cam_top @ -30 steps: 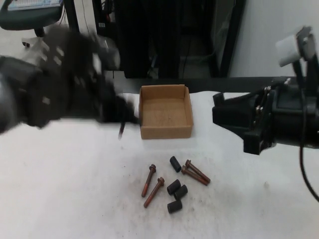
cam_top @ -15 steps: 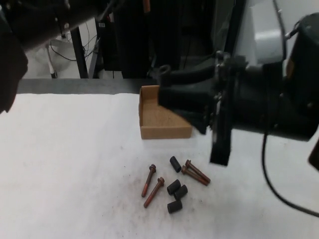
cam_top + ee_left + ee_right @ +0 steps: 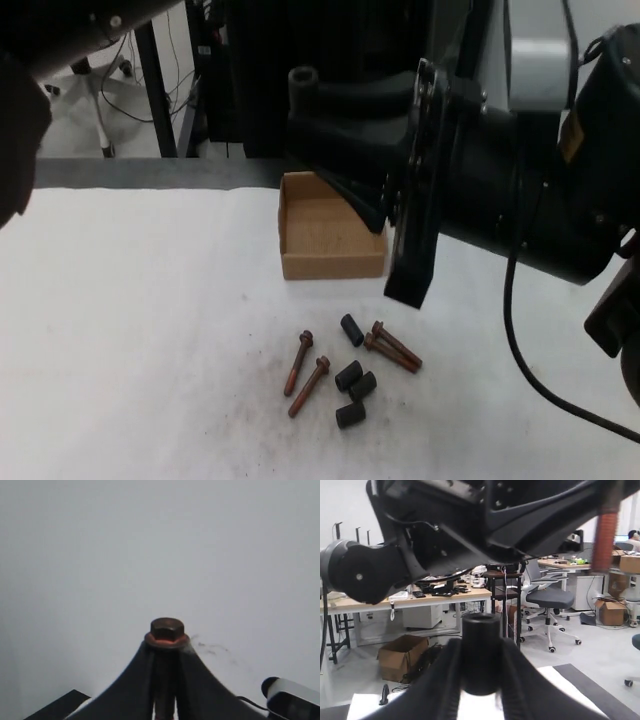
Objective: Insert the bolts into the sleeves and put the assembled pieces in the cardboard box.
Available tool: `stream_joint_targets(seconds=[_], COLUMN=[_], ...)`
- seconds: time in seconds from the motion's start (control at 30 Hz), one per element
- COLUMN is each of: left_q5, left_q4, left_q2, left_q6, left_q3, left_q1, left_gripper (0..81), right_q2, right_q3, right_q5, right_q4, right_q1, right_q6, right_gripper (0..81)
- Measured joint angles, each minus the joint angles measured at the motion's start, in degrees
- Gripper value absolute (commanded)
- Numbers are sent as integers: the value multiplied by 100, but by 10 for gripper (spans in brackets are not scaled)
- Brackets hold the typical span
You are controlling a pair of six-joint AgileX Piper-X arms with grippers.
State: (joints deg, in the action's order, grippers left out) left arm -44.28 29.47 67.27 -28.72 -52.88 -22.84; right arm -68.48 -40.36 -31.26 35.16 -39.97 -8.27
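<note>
Right gripper (image 3: 481, 652) is clamped on a sleeve (image 3: 481, 630), raised above the cardboard box (image 3: 333, 265). Left gripper (image 3: 166, 651) is clamped on the shank of a bolt (image 3: 167, 632), head protruding. The bolt lies beyond the sleeve's open end and off its axis. Align both axes before insertion.

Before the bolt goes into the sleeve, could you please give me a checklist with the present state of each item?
1. Grip of left end effector on bolt: ok.
2. Grip of right end effector on sleeve: ok.
3. Shaft of bolt lined up with sleeve: not ok, they are apart.
4. Bore of sleeve clear: cannot tell.
5. Top of cardboard box open: ok.
</note>
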Motion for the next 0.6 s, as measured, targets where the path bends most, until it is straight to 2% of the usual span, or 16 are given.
stream_joint_targets(seconds=[0.17,0.43,0.6], left_q5=[-551,-1043,-1591], left_q4=[8,66,226], left_q2=[0,0,0], left_q6=[-56,-247,-516], left_q3=[0,0,0], left_q1=[88,509,552], left_gripper=[3,3,3], right_q2=[0,0,0], right_q3=[0,0,0], right_q5=[5,5,76], right_q4=[12,-8,-307], right_q1=[0,0,14], right_q6=[-215,-246,-246], right_gripper=[8,8,8])
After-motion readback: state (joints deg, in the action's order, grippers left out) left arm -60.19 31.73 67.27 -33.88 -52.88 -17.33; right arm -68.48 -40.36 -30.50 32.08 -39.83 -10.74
